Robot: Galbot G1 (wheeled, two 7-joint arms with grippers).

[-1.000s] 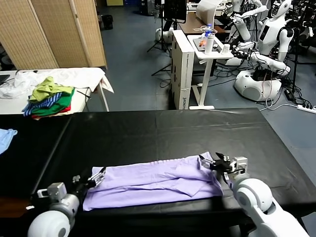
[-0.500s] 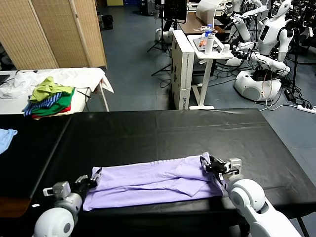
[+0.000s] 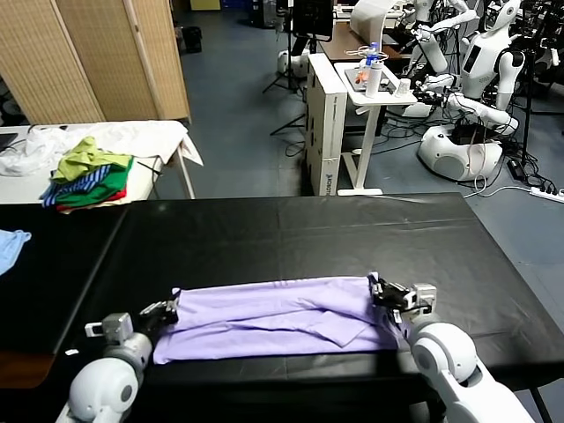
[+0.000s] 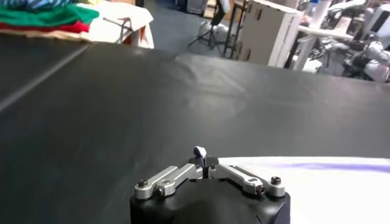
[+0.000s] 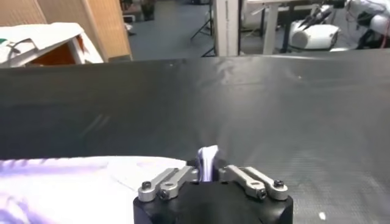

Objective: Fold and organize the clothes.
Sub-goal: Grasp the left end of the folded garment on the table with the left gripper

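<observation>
The clothes are one pale lavender T-shirt (image 3: pixel 273 315), folded into a long band near the front edge of the black table (image 3: pixel 291 233). My left gripper (image 3: pixel 170 306) is shut on the band's left end; in the left wrist view a small tuft of the T-shirt (image 4: pixel 199 151) pokes up between the closed jaws of the left gripper (image 4: pixel 203 162). My right gripper (image 3: pixel 380 288) is shut on the right end, and the right wrist view shows a fold of the T-shirt (image 5: pixel 208 159) pinched in the right gripper (image 5: pixel 208 167). A folded sleeve lies on top near the right end.
A pile of green, yellow and red garments (image 3: pixel 88 176) sits on a white side table at the back left. A light blue cloth (image 3: pixel 11 245) lies at the table's left edge. A white cart (image 3: pixel 370 88) and other robots (image 3: pixel 476 79) stand beyond the far edge.
Both grippers closed on the ends of the T-shirt and drew back slightly. The band now lies tauter and flatter, with a straighter far edge.
</observation>
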